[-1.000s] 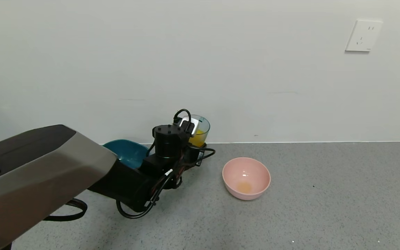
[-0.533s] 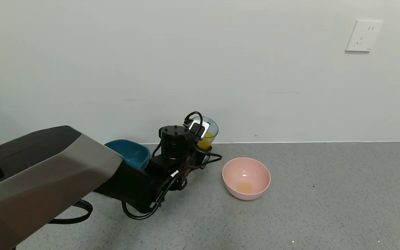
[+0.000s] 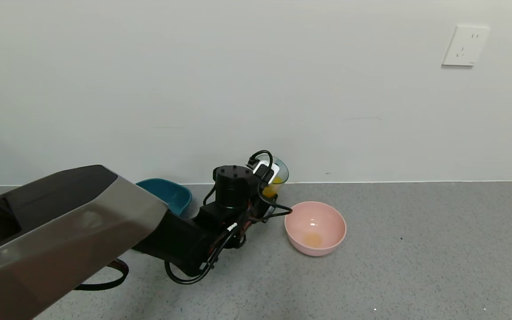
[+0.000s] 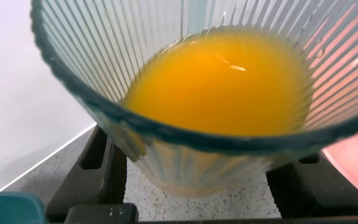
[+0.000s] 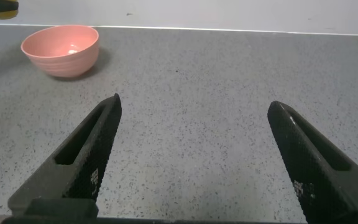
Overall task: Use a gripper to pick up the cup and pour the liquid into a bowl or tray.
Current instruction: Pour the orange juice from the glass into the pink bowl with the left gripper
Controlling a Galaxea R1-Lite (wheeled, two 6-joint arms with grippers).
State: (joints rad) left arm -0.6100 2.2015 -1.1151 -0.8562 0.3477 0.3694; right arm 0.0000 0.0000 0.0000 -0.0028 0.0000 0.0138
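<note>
Ribbed clear cup (image 4: 191,155) of opaque orange liquid (image 4: 219,84) in left gripper (image 4: 207,186)

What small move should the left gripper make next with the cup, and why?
Probably carry the cup a little further right, over the pink bowl. The left gripper holds it tilted beside the bowl's rim, not above it, and the orange liquid is still inside.

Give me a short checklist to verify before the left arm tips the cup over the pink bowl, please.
1. Cup held by left gripper: ok, fingers on both sides.
2. Liquid in cup: ok, well below the rim.
3. Cup over pink bowl: not ok, it is beside the bowl, on the robot's left.
4. Bowl upright: ok, only a small orange trace inside.
5. Right gripper clear of bowl: ok, open and apart from it.
</note>
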